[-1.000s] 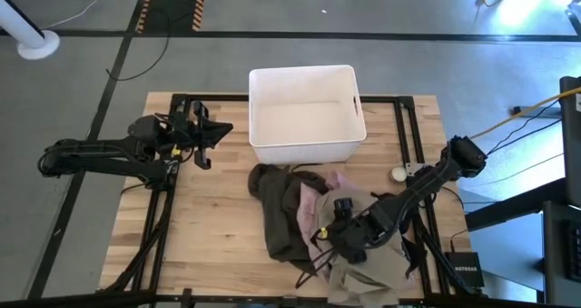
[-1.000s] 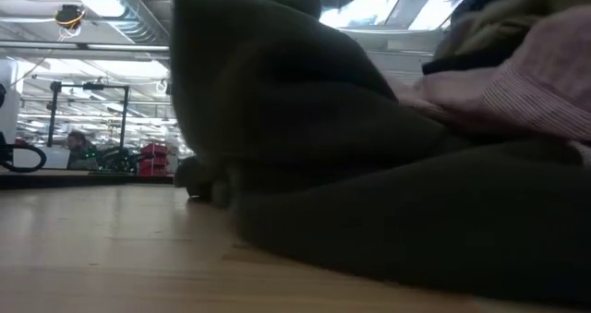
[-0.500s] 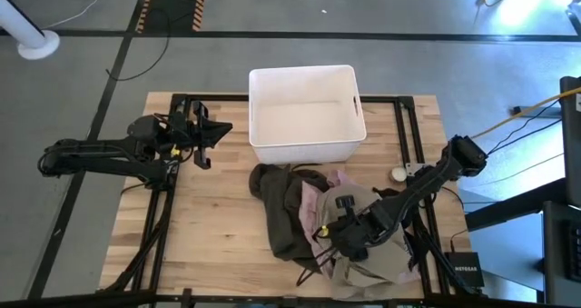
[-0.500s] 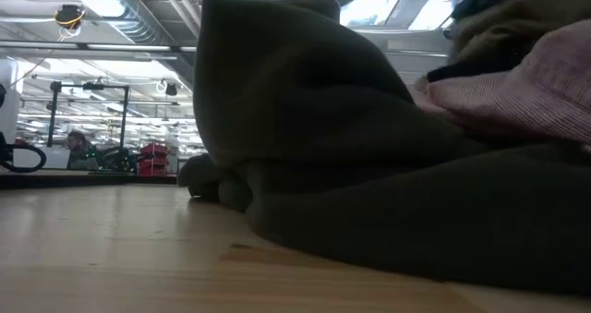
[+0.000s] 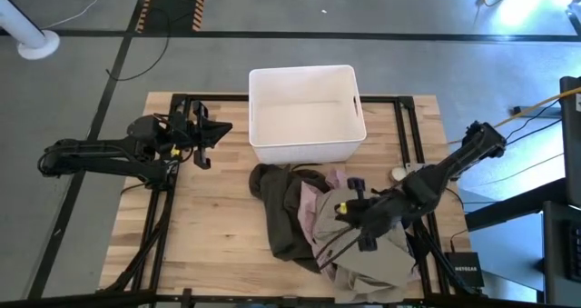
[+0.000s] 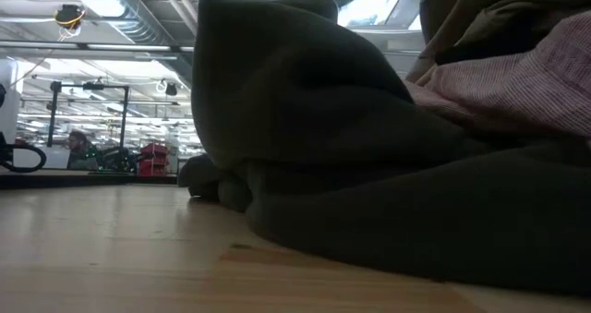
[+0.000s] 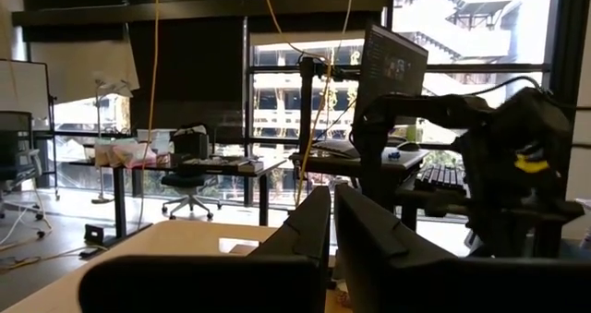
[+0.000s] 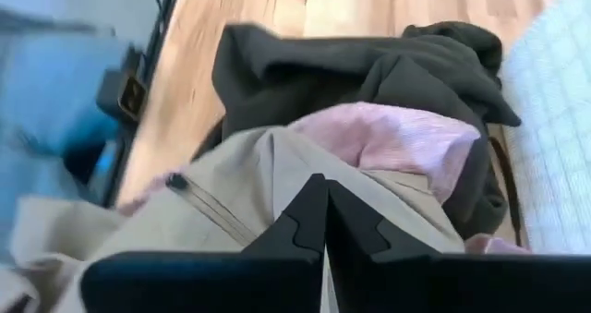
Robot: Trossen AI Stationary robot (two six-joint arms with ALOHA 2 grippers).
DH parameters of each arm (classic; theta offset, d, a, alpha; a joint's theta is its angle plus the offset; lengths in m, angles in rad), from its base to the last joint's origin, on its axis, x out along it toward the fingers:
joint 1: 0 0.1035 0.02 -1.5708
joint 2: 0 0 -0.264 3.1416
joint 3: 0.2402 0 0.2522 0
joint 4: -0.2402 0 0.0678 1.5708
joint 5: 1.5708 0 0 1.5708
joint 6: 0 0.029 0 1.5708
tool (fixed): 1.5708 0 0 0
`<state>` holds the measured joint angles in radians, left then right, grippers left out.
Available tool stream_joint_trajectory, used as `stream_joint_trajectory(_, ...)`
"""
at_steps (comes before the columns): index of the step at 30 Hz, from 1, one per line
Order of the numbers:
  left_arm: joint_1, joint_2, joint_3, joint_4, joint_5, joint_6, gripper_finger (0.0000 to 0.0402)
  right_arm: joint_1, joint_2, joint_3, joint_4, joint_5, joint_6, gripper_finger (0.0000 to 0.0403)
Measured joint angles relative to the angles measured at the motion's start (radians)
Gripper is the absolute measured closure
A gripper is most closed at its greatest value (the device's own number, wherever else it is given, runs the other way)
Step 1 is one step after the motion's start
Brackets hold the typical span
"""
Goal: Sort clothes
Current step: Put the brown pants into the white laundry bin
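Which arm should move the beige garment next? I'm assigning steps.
The right. Its right gripper is shut on the beige garment over the pile, beside the white bin; the left gripper waits apart.

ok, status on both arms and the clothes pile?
Right gripper shut on beige garment, over pile. Left gripper shut, idle beside white bin. Bin empty.

The right gripper [image 5: 349,208] has risen. The beige-tan garment [image 5: 368,258] it pinches now stretches below it, and has risen into the low view.
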<state>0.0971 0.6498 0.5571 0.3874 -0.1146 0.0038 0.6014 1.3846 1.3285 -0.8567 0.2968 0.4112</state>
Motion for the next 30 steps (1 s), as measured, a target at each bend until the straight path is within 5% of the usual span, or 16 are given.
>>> stream_joint_trajectory(7, -0.001, 0.0, 0.0, 0.001, 0.0, 0.004, 0.0386, 0.0, 0.027, 0.001, 0.073, 0.004, 0.157, 0.0326)
stream_joint_trajectory(18, 0.0, 0.0, 0.0, -0.002, 0.0, 0.007, 0.0386, -0.016, 0.195, 0.001, 0.076, -0.006, -0.039, 0.0155)
stream_joint_trajectory(30, 0.0, 0.0, 0.0, -0.002, 0.0, 0.022, 0.0386, -0.101, 0.308, 0.001, 0.084, -0.132, -0.177, 0.0136)
